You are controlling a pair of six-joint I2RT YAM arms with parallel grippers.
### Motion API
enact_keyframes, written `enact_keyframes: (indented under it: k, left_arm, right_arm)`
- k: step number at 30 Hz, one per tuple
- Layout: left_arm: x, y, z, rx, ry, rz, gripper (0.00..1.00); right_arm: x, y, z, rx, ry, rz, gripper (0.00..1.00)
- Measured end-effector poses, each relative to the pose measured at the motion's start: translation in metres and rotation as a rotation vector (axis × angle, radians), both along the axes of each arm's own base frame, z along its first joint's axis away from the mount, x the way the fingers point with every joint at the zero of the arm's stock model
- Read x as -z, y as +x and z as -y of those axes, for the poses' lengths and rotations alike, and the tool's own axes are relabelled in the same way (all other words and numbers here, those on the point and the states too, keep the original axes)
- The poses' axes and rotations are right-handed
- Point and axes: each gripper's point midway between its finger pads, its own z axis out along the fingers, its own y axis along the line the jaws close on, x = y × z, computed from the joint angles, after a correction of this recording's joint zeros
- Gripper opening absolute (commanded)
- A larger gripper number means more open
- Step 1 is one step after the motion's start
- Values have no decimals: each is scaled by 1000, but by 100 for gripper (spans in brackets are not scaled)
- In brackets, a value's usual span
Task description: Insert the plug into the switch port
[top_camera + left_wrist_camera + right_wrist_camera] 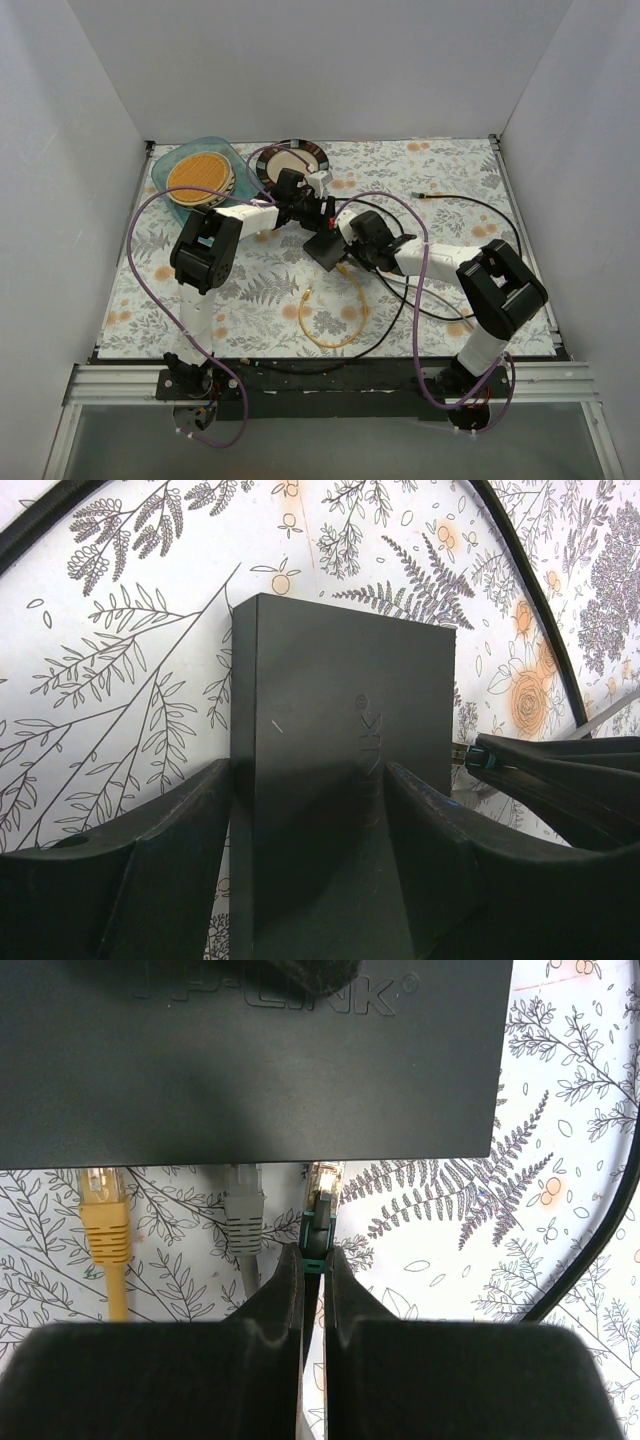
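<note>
Left gripper (pixel 310 780) open at switch (pixel 340 670), right gripper (pixel 315 1258) pinching teal-booted plug (pixel 322 1192), tip at switch seen only from right wrist

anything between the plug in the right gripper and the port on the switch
Nothing visible. The plug, pinched in the right gripper, has its tip at the edge of the switch; how far in it goes is hidden under that edge. The grey plug and the yellow plug sit to its left, off its path.
</note>
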Motion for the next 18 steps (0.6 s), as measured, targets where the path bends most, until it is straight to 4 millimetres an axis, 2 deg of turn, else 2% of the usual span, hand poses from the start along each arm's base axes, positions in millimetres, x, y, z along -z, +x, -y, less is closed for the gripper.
enact_keyframes:
  k: [11, 18]
  left_arm:
    - [0, 0, 1, 18, 8, 24, 60]
    - [-2, -3, 9, 57, 0, 60, 59]
  right_arm:
    - [0, -7, -7, -60, 38, -9, 1]
    - [-3, -25, -28, -160, 100, -44, 1]
